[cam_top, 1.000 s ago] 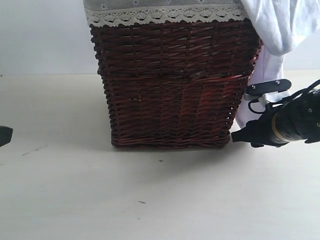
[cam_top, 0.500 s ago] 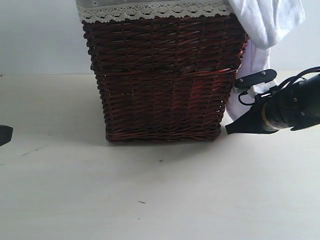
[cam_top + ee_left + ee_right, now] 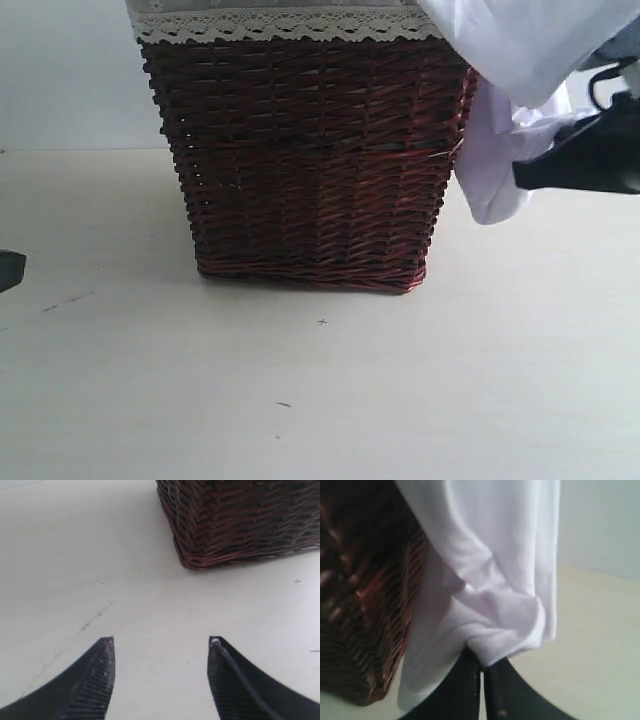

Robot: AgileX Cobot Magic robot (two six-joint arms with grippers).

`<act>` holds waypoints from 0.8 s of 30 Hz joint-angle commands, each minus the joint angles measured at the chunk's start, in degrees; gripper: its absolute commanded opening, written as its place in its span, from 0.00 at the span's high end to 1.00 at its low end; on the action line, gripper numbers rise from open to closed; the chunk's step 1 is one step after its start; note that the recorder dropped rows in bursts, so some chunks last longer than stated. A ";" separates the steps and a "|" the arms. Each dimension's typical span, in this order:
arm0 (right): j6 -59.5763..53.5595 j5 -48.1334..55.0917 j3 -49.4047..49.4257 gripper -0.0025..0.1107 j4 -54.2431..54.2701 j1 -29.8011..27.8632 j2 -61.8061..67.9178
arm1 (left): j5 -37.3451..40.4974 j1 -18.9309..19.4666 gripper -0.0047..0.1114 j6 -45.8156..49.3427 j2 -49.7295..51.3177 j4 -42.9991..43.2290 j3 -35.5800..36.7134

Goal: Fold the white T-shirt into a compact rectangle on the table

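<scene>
Cloth, thin and limp: the white T-shirt [image 3: 495,555] looks light and has no stiffness of its own. It will likely sag and stretch from any single pinch, and bunch rather than slide flat. It is not fragile, though it may snag on wicker. Best holds, in my judgement, are the hem corners or shoulder seams, one for each arm, so that it can be spread before folding. A mid-fabric pinch gives only a rope of cloth.

- Shirt location: draped over the rim of the dark wicker basket [image 3: 310,160] at one corner, hanging down the outer wall. Its lower edge seems clear of the tabletop [image 3: 300,400].
- Right jaws: together, clamped on a gathered fold of the shirt. The fold bulges just past their tips, and the rest of the cloth rises away from them toward the rim. The basket wall is just beside them.
- Left jaws: apart and empty, well above bare tabletop. A basket corner lies ahead of them. No shirt shows between or near them, so they are well apart from the cloth.
- Basket liner [image 3: 280,25], grey with a lace edge: beside the shirt at the rim, not held.

Nothing is laid out for folding yet.
</scene>
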 commanded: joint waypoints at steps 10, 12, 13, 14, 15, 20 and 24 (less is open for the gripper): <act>-3.34 -0.69 -6.47 0.98 0.51 0.07 -30.23 | -1.18 -0.27 0.49 -1.74 0.14 0.01 0.11; -3.34 -1.89 -10.88 0.98 0.51 0.07 -30.87 | -1.19 -0.27 0.49 -1.96 0.14 0.01 0.11; -3.34 -2.64 -13.30 0.98 0.51 0.07 -30.87 | -1.19 -0.27 0.49 -1.96 0.14 0.01 0.11; -3.34 -3.23 -15.74 0.98 0.51 0.07 -30.65 | -1.19 -0.27 0.49 -1.96 0.14 -0.28 0.11; -3.34 -4.04 -17.76 0.98 0.51 0.07 -30.49 | -1.19 -0.27 0.49 -1.96 0.14 -0.58 0.11; -3.23 -8.41 -29.93 0.98 0.51 0.07 -28.64 | -1.27 -0.41 0.49 -1.71 -0.52 -4.09 -0.15; -2.97 -10.84 -40.43 0.98 0.51 0.07 -27.12 | -1.30 -1.50 0.49 3.92 -3.25 -10.11 -0.47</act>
